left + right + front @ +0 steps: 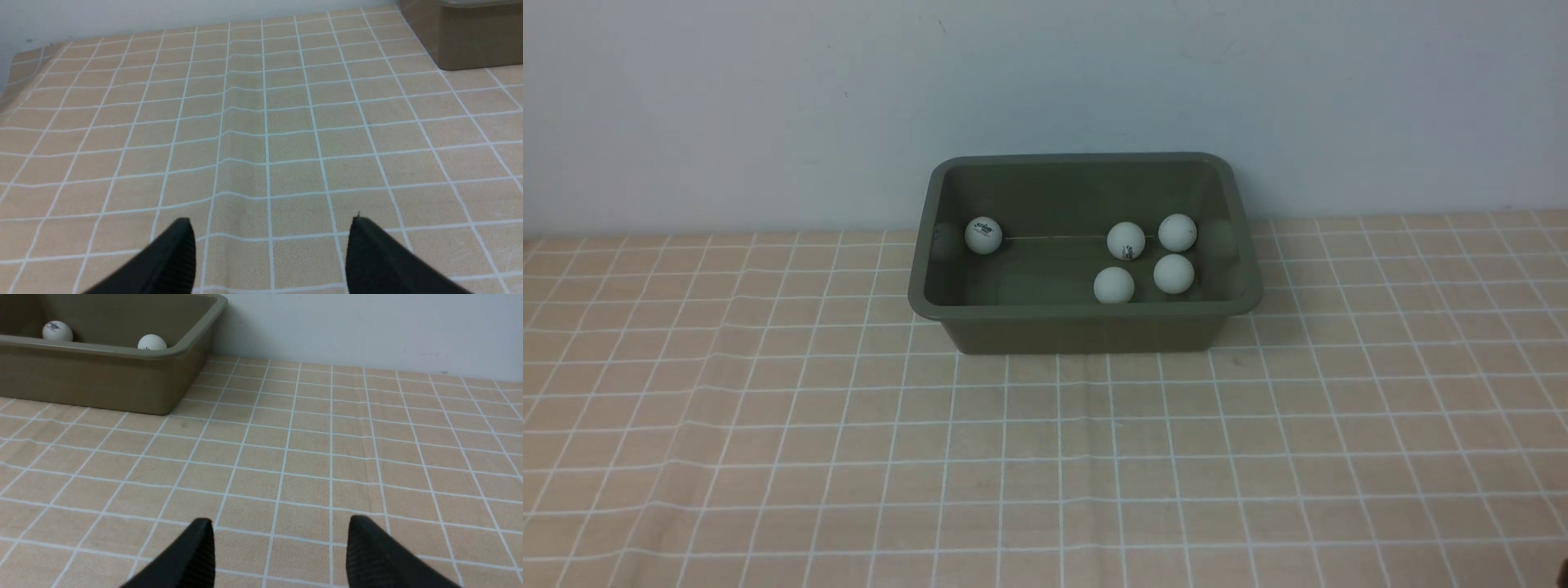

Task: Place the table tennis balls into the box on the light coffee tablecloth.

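Note:
The olive-green box stands at the back middle of the light coffee tablecloth. Inside it lie several white table tennis balls: one at the left, the others grouped at the right. Neither arm shows in the front view. My left gripper is open over bare cloth, with a corner of the box far off. My right gripper is open too, nothing between its fingers; the box with two balls lies ahead of it.
A pale wall rises right behind the box. The cloth has light creases running across it. The cloth's left edge droops near the wall.

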